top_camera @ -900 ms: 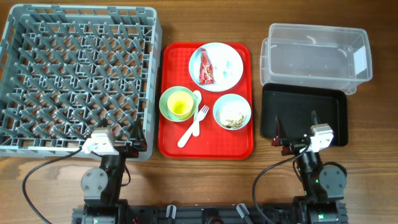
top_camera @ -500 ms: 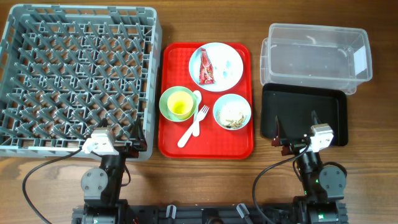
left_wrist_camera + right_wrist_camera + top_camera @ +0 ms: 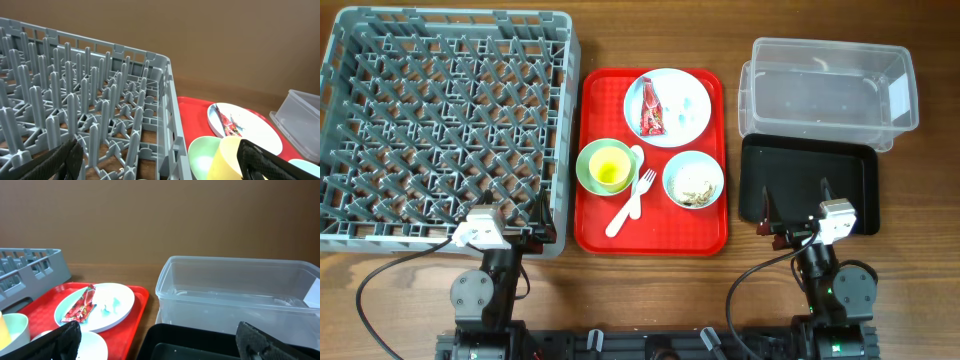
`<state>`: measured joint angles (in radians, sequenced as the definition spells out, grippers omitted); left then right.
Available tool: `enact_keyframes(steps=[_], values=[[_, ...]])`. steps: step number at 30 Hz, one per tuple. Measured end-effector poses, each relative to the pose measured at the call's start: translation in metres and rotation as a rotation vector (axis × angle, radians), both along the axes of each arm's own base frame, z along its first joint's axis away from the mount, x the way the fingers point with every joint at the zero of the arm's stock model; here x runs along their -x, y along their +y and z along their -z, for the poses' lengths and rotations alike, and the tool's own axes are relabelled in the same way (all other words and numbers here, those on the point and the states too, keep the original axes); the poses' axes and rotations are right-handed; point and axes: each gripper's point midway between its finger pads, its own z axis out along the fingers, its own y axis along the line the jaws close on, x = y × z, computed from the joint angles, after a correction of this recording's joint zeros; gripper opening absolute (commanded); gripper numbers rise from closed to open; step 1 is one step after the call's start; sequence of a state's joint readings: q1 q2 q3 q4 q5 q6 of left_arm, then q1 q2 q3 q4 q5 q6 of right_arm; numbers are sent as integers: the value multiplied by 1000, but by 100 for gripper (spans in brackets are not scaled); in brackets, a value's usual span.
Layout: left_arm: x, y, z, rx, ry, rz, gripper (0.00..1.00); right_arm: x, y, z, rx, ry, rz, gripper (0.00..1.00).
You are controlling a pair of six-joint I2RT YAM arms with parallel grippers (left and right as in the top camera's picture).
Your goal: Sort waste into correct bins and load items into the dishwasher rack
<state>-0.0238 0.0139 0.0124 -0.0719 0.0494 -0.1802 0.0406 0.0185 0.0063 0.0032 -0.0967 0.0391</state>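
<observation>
The grey dishwasher rack point(image 3: 450, 17) fills the left. On the red tray point(image 3: 653, 238) lie a pale-blue plate point(image 3: 692, 118) carrying a red wrapper point(image 3: 650, 113) and a pale scrap point(image 3: 687, 100), a green bowl point(image 3: 584, 166) holding a yellow cup point(image 3: 611, 168), a pale-blue bowl point(image 3: 672, 170) with rice-like leftovers point(image 3: 696, 185), a white fork point(image 3: 642, 184) and a spoon point(image 3: 636, 154). The clear tub point(image 3: 820, 45) and black tray point(image 3: 800, 165) sit right. My left gripper point(image 3: 512, 222) hangs open at the rack's near right corner. My right gripper point(image 3: 798, 208) is open over the black tray's near edge.
In the left wrist view the rack's pegs point(image 3: 90, 100) rise just ahead, with the green bowl point(image 3: 202, 155) and yellow cup point(image 3: 227, 160) to the right. The right wrist view has the tub point(image 3: 235, 290) and plate point(image 3: 117, 302) ahead. A brown wall stands behind the table.
</observation>
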Motion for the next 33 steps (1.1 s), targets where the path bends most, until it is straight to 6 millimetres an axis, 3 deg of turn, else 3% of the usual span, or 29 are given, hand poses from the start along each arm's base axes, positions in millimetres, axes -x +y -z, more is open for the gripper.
enact_keyframes(steps=[21,28,33], values=[[0,0,0,0,0,0,100,0,0,0,0,-1,0,100],[0,0,0,0,1,0,100,0,4,0,-97,15,-22,100],[0,0,12,26,72,-4,100,2,9,7,-127,61,-50,100]])
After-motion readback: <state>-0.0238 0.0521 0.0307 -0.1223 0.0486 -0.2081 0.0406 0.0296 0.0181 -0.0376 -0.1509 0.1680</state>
